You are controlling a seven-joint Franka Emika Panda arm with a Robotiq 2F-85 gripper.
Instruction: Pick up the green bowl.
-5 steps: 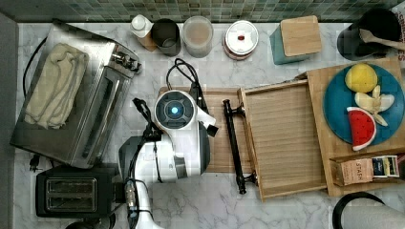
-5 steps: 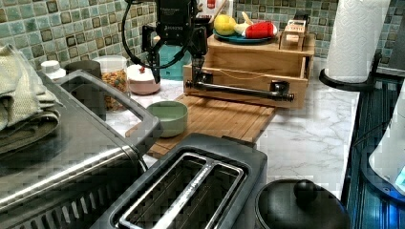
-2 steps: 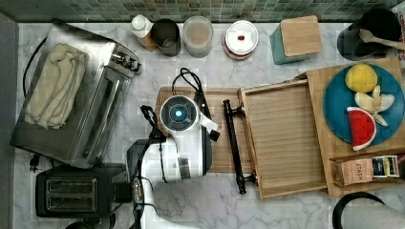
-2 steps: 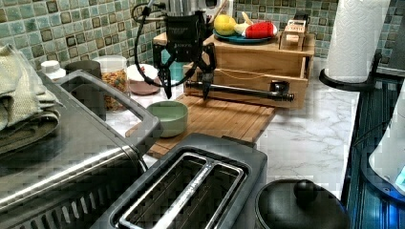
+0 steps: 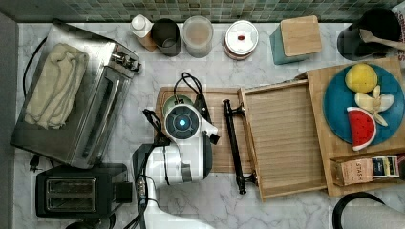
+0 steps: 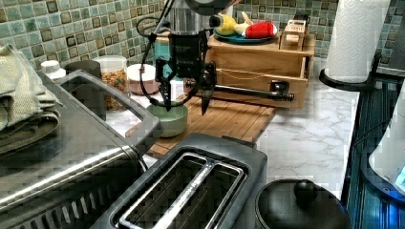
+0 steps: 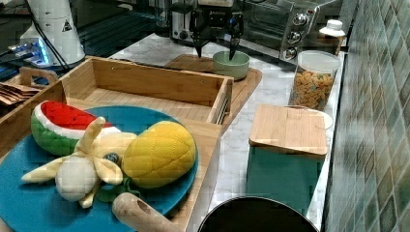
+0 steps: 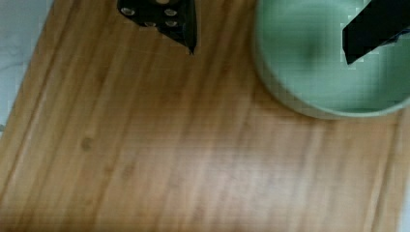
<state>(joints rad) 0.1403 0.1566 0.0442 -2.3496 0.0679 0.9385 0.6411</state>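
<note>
Gripper jaws spread wide, holding nothing, straddling the near wall of the green bowl: one fingertip sits over the bowl's inside, the other outside it above the bamboo board. Bowl rests on that board, just below the jaws, rim between them. To do this well: descend straight until the tips bracket the rim, keep the wall centred between them, don't let the inner tip bottom out, then close and lift vertically.
</note>
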